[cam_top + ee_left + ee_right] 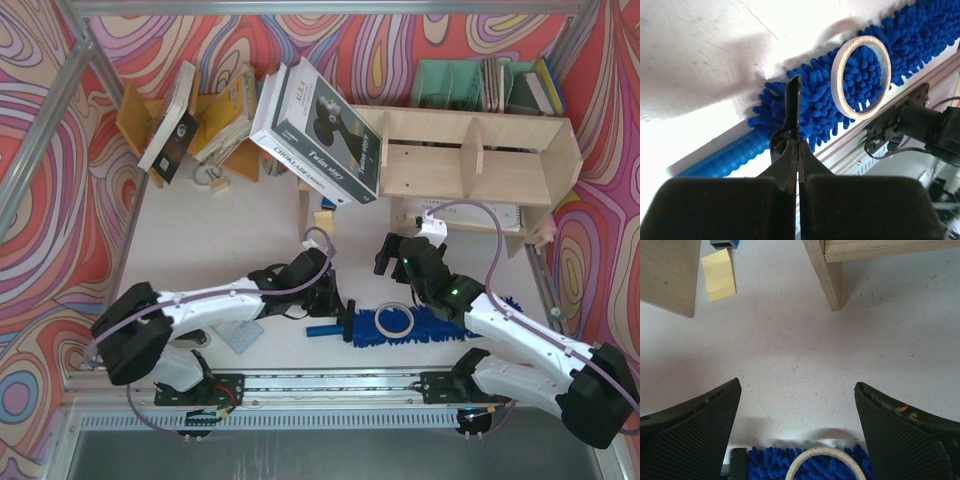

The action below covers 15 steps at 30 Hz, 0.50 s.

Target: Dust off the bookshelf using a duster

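None of the bookshelf (480, 160) looks dusted: duster (368, 330) lies before it, left tool (794, 89) clenched empty, right tool (797, 387) spread above.

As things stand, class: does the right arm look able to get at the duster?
Probably yes. The right gripper is open, the duster lies close beneath it, and nothing stands between; only a tape roll resting on the fluffy head might hinder the grip.

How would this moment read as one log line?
duster: on table, unheld | tape roll: lying on its fluff | left gripper: shut, empty, over handle end | right gripper: open, above tape roll | bookshelf: untouched
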Available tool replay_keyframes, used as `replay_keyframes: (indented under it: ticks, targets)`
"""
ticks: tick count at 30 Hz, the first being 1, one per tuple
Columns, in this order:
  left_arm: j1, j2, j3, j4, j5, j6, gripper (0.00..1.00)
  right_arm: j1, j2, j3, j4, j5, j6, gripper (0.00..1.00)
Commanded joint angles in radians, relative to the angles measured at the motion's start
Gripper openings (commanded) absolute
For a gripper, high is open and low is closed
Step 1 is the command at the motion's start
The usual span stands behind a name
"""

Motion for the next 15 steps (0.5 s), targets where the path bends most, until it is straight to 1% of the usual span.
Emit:
replay_keyframes:
  ticks: [1, 3, 7, 15]
  targets:
    - [0.001, -0.131, 0.022, -0.163, -0.184, 0.07, 0.01, 0.007, -0.017, -0.01, -0.018, 0.034, 0.004, 0.84]
    - [0.004, -0.171, 0.019, -0.188, -0.231, 0.068, 0.0, 0.007, -0.013, -0.009, -0.018, 0.034, 0.003, 0.84]
    - [0.019, -0.216, 0.01, -0.197, -0.282, 0.044, 0.0, 0.008, -0.003, 0.003, -0.023, 0.029, -0.007, 0.84]
    - [0.078, -0.294, -0.04, -0.181, -0.31, 0.024, 0.0, 0.015, 0.008, 0.016, -0.033, 0.01, -0.027, 0.83]
